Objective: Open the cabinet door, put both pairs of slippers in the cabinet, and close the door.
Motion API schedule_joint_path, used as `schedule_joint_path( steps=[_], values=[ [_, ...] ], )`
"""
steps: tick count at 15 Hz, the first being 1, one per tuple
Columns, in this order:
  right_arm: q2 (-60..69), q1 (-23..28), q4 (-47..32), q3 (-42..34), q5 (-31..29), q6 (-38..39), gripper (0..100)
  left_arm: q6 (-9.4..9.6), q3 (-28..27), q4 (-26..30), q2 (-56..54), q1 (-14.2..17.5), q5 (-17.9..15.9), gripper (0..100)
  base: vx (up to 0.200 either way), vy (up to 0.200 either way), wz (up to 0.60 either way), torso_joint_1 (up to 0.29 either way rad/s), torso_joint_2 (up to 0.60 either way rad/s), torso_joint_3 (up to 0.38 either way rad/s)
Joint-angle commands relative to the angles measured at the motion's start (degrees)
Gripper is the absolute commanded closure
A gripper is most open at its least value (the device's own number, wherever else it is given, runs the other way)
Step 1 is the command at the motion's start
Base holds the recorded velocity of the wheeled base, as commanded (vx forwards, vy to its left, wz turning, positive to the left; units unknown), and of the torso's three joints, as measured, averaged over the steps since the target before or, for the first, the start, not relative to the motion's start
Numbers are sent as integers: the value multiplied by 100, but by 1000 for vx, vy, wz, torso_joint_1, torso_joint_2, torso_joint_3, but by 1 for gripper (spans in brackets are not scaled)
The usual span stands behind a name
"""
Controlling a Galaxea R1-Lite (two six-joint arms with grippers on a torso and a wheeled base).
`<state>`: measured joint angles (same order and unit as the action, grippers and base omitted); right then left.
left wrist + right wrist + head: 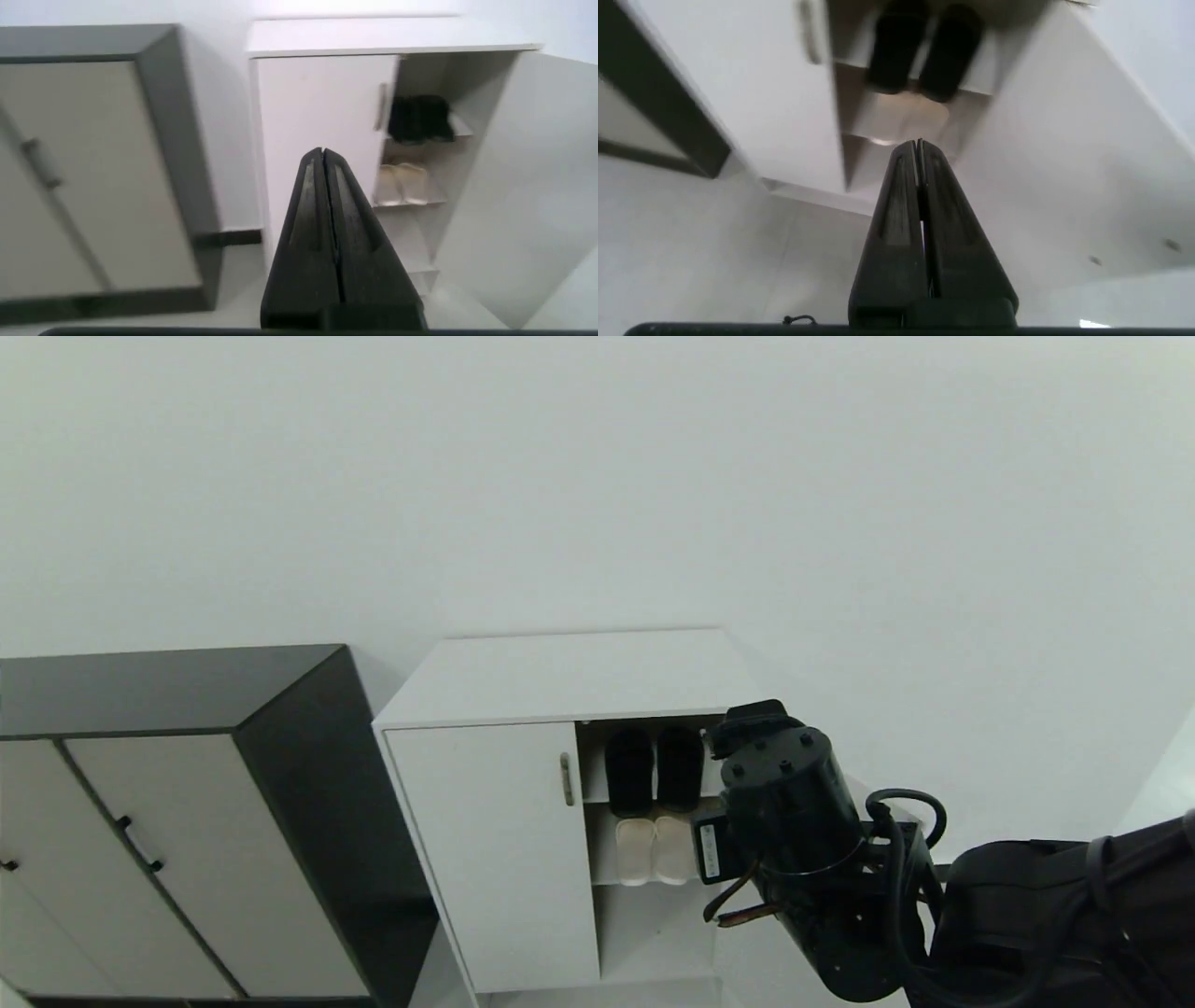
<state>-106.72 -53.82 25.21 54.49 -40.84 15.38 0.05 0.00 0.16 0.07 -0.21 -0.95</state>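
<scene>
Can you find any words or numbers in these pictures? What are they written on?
White sticker on the right arm: it has dark print, too small to read.
White cabinet, black slippers, white slippers, dark cabinet: no words or numbers to be seen on them.

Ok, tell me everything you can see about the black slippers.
The black slippers are a matte pair, lying flat side by side on the upper shelf of the white cabinet, in the compartment whose door stands open. They touch the shelf and seem to touch each other. The white pair sits one shelf below.
</scene>
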Motion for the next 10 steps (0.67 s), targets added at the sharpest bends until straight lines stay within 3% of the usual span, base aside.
schedule_joint_path(
  steps=[1,3,10],
  values=[
    [2,-6,1,0,-3,0,100,4,0,2,1,3,-2,100,0,0,-600,2,2,2],
    [19,-6,37,0,-12,0,100,-5,0,2,1,3,-2,100,0,0,-600,12,5,5],
    [28,188,353,0,-29,-176,100,13,0,2,1,3,-2,100,0,0,0,0,0,0]
  ],
)
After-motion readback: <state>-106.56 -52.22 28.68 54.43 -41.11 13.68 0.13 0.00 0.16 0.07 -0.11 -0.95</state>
